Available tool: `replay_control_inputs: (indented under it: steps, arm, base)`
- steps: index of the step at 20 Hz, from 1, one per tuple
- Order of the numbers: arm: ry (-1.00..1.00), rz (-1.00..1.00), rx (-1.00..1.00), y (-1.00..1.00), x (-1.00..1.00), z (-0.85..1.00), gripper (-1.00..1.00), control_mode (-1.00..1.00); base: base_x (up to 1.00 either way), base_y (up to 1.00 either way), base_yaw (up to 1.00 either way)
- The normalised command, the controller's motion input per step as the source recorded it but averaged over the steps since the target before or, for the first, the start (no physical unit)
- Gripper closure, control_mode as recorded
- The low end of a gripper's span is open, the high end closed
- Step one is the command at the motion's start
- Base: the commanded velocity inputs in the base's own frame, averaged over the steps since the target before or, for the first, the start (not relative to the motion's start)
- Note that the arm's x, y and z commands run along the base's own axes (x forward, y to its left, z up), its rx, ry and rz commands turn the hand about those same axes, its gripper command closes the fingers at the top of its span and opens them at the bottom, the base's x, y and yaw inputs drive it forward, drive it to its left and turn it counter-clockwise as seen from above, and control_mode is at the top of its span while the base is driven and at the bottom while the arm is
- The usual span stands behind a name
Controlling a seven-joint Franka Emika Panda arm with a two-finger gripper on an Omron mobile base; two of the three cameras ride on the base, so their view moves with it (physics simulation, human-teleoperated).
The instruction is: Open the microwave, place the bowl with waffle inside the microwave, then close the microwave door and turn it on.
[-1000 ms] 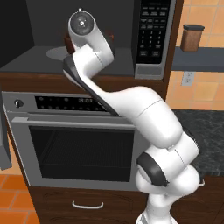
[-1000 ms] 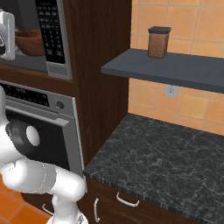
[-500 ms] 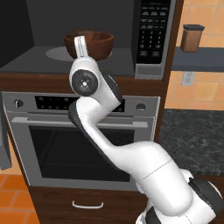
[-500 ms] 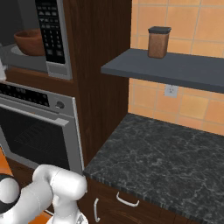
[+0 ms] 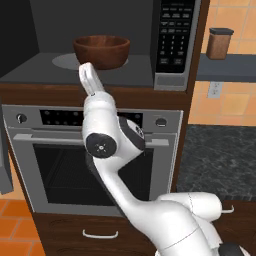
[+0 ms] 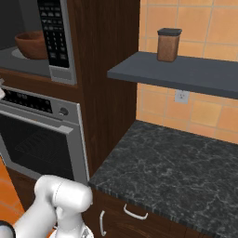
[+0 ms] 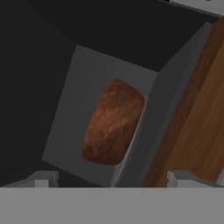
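1. Now the bowl with waffle [image 5: 101,50] sits inside the microwave [image 5: 170,80], partly on the turntable plate [image 5: 65,60]; 1 second ago the arm blocked it.
2. Since then the arm has drawn back and dropped in front of the wall oven [image 5: 45,165].
3. With its jaws wide and holding nothing, the gripper [image 7: 111,177] looks at the bowl from outside.
4. Placing looks done; closing the microwave door comes next, then the keypad [image 5: 172,35].

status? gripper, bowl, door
Gripper open, empty, outside the cavity. Bowl on the turntable inside the microwave. Door open at far left; nothing blocking the opening.
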Motion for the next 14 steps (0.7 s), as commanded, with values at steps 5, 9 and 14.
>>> replay_control_inputs:
  steps: [5, 9, 14]
  arm:
    - [-0.30, 0.00, -0.31, 0.29, -0.77, -0.40, -1.00, -1.00]
    - [-0.14, 0.00, -0.28, 0.11, -0.69, -0.44, -1.00, -1.00]
    - [-0.05, -0.02, -0.17, 0.66, -0.29, -0.38, -1.00, -1.00]
  base:
    - [0.00, 0.00, 0.00]
    - [0.00, 0.00, 0.00]
    - [0.00, 0.00, 0.00]
